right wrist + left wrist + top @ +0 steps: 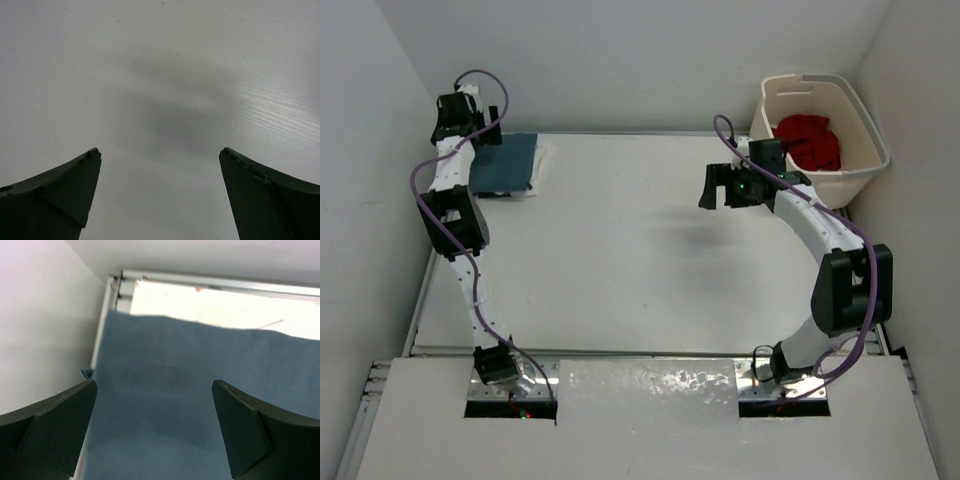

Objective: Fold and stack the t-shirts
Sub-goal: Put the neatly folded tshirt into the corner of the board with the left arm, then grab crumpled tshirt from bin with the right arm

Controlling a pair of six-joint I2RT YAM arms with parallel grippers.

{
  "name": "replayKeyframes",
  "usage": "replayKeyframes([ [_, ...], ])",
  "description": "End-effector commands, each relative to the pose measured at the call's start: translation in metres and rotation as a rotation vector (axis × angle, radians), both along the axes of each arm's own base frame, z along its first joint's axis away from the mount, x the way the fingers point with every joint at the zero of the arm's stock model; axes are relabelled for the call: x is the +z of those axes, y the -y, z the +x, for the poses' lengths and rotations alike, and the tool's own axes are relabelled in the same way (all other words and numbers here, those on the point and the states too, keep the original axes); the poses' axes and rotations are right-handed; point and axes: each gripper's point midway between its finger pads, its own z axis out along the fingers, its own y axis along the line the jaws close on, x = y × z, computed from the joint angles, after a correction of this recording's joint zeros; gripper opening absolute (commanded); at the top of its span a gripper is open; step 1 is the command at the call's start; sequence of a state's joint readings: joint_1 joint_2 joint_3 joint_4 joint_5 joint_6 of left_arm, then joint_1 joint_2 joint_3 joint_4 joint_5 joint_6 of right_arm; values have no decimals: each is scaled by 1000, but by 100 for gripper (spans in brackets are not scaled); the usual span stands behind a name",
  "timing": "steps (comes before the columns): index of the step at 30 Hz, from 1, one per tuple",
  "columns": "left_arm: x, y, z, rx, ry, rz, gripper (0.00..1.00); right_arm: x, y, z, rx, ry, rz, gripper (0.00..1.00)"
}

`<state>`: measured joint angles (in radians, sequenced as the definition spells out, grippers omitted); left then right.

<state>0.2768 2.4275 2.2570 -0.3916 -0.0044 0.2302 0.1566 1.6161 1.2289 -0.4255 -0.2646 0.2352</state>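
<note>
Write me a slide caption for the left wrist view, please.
Open left gripper over the blue-grey t-shirt, laid flat at a corner of the table.

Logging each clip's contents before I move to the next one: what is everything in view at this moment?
blue-grey t-shirt: one, dusty blue, folded flat at the table's far left corner
red t-shirt: one, bright red, bunched inside the basket
laundry basket: one, cream, at the far right corner
table: one, white, nothing lying on its middle
left gripper: one, black fingers, open, above the blue-grey t-shirt
right gripper: one, black fingers, open, above bare table left of the basket
arms: two, white and black with purple cables, left arm and right arm, bases at the near edge
</note>
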Motion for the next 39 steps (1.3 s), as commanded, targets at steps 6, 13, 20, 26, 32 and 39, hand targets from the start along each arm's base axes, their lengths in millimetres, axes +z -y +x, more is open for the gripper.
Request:
replayKeyframes([
  [6,127,85,-43,55,163,-289,100,38,24,6,-82,120,-89,99],
  [13,151,221,-144,89,206,-336,100,60,66,11,-258,140,-187,99],
  [20,119,267,-201,-14,128,-425,100,117,138,78,-526,188,-227,99],
  [26,107,266,-211,-20,97,-404,100,102,225,162,-839,207,-336,99],
  [32,118,259,-197,-21,131,-337,100,75,281,236,-968,416,-308,99],
  [39,120,266,-180,-43,117,-334,100,35,323,276,-1061,510,-255,99],
])
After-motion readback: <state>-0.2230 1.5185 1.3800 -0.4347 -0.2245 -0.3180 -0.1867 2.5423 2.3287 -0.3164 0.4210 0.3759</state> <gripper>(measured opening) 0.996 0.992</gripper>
